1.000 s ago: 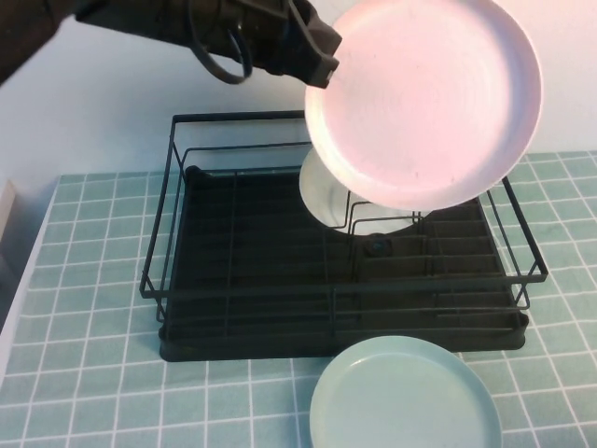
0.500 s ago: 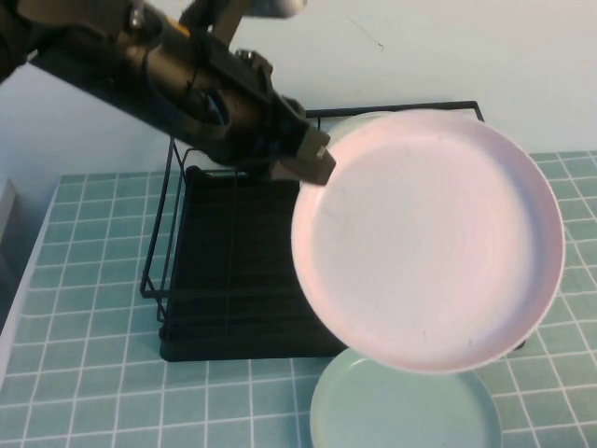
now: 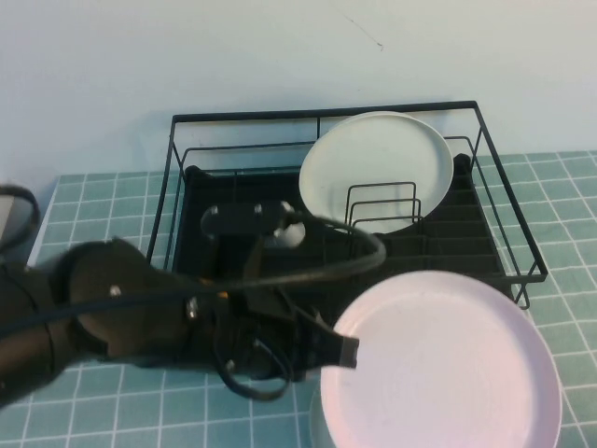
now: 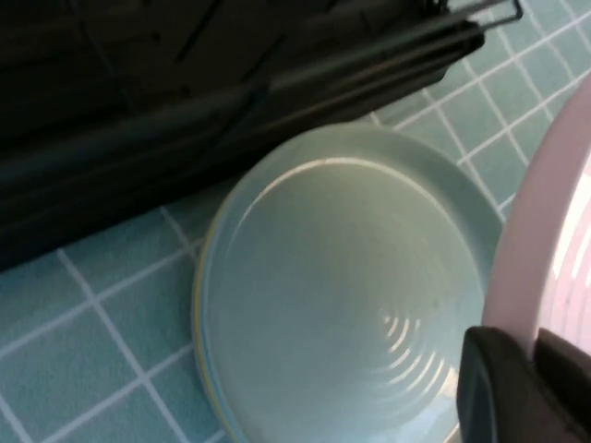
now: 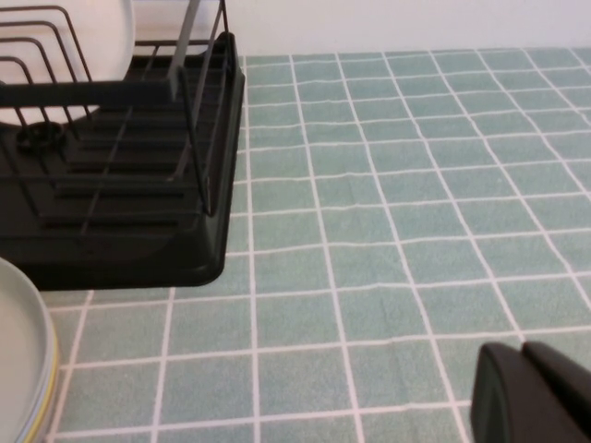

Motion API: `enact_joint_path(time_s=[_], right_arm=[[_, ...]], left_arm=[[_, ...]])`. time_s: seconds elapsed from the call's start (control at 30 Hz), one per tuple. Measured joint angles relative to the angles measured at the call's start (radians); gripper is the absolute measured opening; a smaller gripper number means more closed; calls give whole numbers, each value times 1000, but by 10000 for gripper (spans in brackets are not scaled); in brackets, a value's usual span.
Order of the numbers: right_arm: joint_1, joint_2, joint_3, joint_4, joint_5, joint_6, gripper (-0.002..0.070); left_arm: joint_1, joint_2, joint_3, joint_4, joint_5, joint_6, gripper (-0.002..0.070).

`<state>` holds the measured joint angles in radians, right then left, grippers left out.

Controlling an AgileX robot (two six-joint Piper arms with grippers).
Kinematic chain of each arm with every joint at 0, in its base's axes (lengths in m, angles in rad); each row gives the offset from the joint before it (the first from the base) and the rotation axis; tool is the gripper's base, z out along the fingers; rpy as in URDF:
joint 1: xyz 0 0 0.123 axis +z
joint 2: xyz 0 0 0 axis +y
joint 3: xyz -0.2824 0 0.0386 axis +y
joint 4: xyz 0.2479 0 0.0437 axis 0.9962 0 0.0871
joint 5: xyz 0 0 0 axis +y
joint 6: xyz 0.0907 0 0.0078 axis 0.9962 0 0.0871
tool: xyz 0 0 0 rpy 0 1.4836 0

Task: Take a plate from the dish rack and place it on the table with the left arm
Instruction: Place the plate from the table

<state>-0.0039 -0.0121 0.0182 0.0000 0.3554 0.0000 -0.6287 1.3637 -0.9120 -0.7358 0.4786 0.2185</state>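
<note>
My left gripper (image 3: 343, 351) is shut on the left rim of the pale pink plate (image 3: 438, 369). It holds the plate nearly flat in front of the black dish rack (image 3: 233, 233), low over the teal tiled table (image 3: 93, 196). In the left wrist view the gripper (image 4: 526, 383) pinches the pink rim (image 4: 540, 249) just above the mint-green plate (image 4: 342, 286), which lies on the table and is hidden in the high view. A cream-white plate (image 3: 373, 168) stands upright in the rack. My right gripper (image 5: 531, 388) is shut and empty, low over bare tiles right of the rack.
The rack's front right corner (image 5: 199, 258) and the edge of the mint-green plate (image 5: 23, 360) show in the right wrist view. Tiles stretch to the right of the rack (image 5: 416, 185). The left arm (image 3: 121, 308) covers the rack's front left part.
My left arm has swung the pink plate down from high above the rack toward the front of the table. It now sits low over the mint-green plate.
</note>
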Motion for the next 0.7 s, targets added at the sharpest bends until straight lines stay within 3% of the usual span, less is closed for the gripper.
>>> enact_joint_path(time_s=[0.13, 0.4, 0.7], right_arm=[[0, 0, 0, 0, 0, 0, -1], [0, 0, 0, 0, 0, 0, -1], [0, 0, 0, 0, 0, 0, -1]], left_arm=[[-51, 16, 97, -8, -106, -20, 4], [-57, 81, 126, 28, -166, -22, 17], [-57, 85, 82, 36, -201, -24, 261]])
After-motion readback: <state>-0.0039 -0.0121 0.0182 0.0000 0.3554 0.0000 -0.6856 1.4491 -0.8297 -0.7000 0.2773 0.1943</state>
